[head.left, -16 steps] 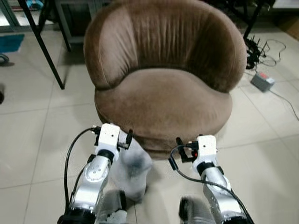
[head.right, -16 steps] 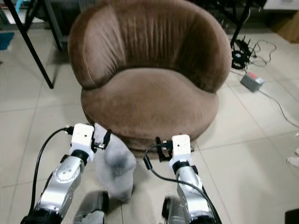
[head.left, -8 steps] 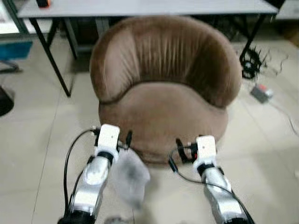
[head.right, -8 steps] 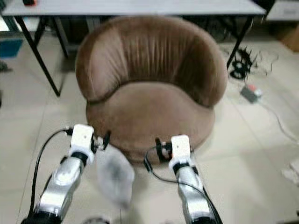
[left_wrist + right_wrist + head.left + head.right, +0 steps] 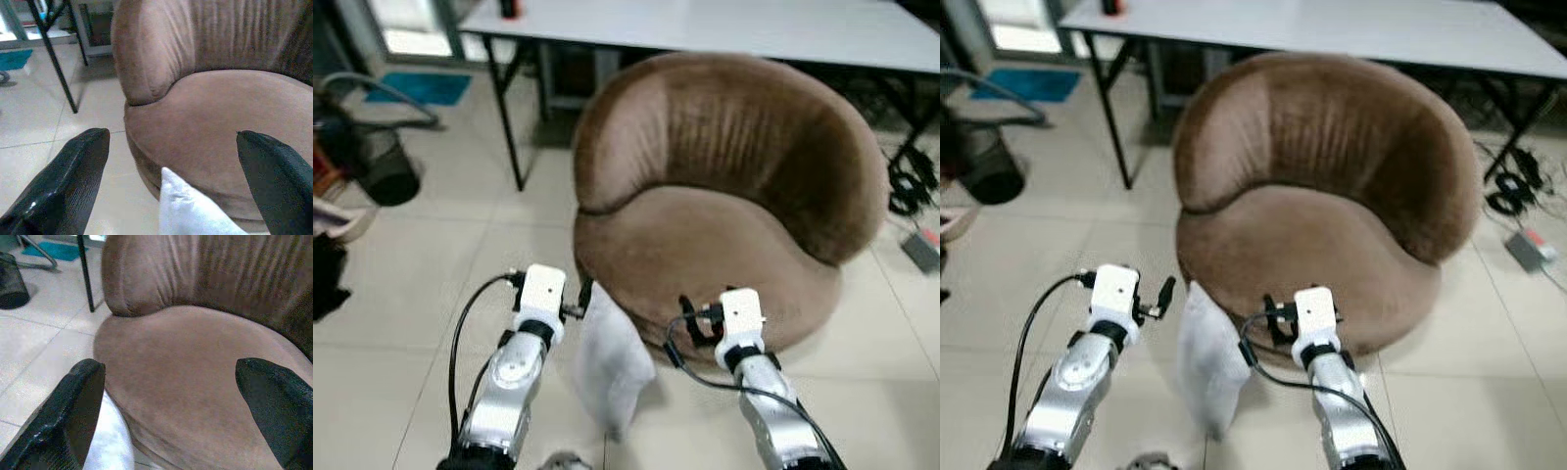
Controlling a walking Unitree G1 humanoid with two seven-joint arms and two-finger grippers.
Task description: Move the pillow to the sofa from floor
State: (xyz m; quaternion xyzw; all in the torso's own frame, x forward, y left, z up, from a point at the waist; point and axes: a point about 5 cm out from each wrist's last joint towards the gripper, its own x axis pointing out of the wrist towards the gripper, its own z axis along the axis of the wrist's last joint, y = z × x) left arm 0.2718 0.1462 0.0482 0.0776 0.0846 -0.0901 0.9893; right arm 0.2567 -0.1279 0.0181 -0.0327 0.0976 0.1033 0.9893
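Pillow [image 5: 610, 362] stands between both arms, against the sofa [image 5: 724, 225] front edge.

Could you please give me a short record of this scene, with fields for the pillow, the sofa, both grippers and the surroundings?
pillow: white, between the two arms, in front of the sofa
sofa: brown round, seat bare
left gripper: fingers open, pillow corner beyond them
right gripper: open, facing the seat
surroundings: grey table behind the sofa; tiled floor
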